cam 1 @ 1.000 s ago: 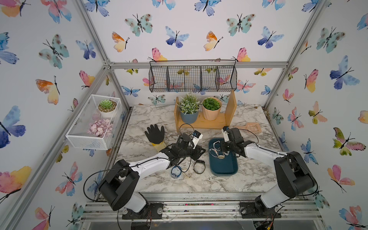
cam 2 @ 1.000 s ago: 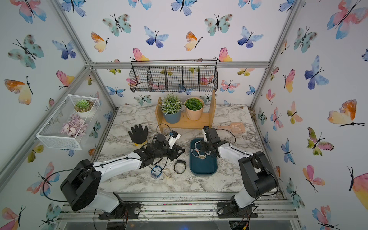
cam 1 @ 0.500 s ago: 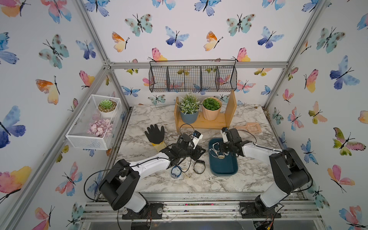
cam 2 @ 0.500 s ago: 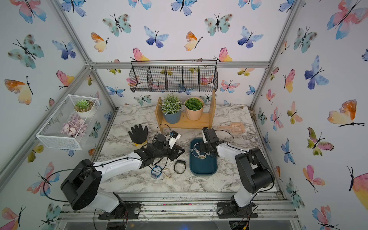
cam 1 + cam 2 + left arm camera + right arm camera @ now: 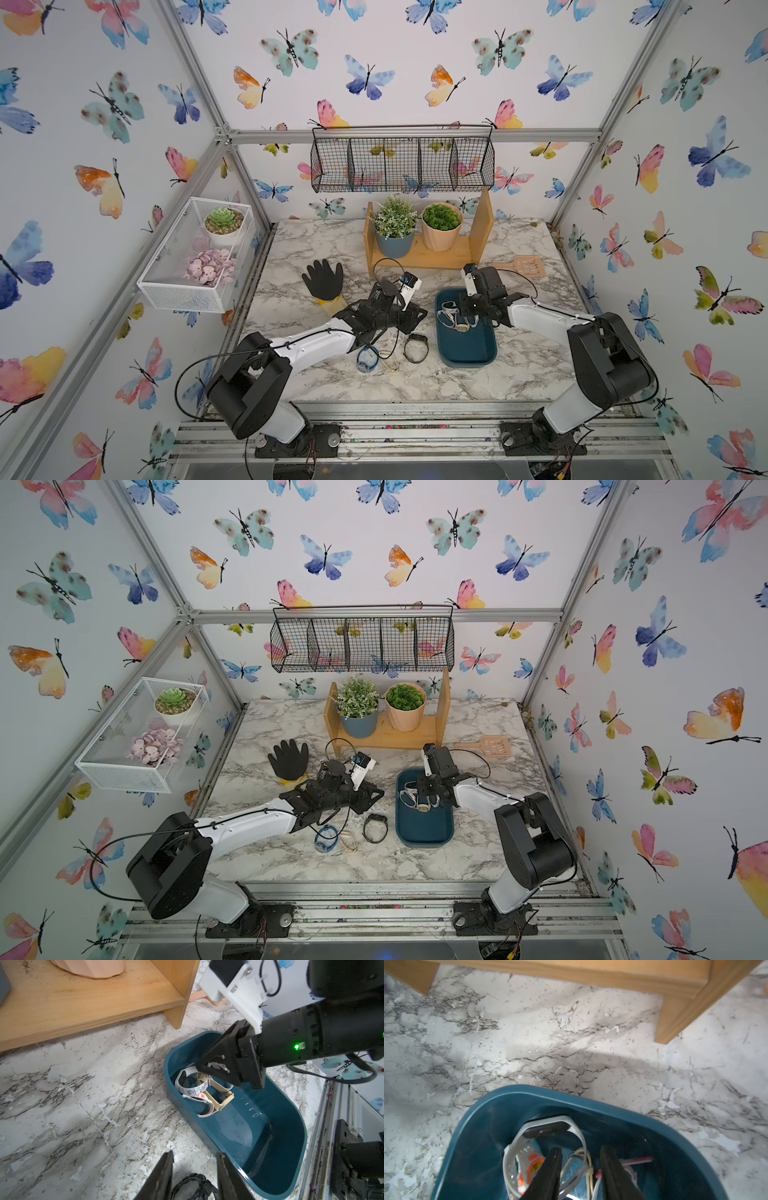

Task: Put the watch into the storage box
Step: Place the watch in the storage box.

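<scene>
Watch with white loop strap: just let go, lying in far end of dark teal oblong plastic storage box. So this one is put away. Near: left gripper half open, empty, over black round watch. Farther: right gripper opened partway, holding nothing, strap loose between.

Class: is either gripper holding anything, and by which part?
Nothing is held. Right gripper: open over pale watches in the dark teal plastic storage box. Left gripper: open above a black wristwatch.
</scene>
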You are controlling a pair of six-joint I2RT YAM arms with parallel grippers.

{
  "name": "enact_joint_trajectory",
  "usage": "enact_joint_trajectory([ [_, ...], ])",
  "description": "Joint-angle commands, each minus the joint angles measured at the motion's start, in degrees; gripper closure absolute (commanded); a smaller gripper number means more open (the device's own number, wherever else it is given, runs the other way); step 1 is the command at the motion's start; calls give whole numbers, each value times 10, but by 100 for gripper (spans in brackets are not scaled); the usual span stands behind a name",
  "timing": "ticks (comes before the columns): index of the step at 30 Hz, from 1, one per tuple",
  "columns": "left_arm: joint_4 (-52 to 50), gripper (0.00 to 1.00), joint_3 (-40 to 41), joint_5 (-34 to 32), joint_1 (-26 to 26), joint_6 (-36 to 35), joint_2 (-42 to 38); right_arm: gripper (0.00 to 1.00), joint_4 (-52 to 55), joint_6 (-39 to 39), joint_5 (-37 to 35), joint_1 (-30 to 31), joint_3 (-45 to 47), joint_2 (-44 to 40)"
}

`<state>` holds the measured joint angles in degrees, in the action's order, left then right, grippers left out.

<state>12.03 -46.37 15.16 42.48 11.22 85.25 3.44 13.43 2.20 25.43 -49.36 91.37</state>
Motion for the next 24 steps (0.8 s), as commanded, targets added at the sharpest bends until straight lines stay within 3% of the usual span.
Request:
enact_joint_trajectory([
  [1, -16, 61, 10, -18, -17, 15, -25, 61, 9, -18, 26, -1, -14, -29],
  [12, -93, 61, 27, -60, -98, 57, -85, 57, 4, -100, 95, 75, -36, -53],
  [24, -140, 60, 75, -77, -206, 86, -152, 57, -17, -147, 134, 217, -95, 47],
])
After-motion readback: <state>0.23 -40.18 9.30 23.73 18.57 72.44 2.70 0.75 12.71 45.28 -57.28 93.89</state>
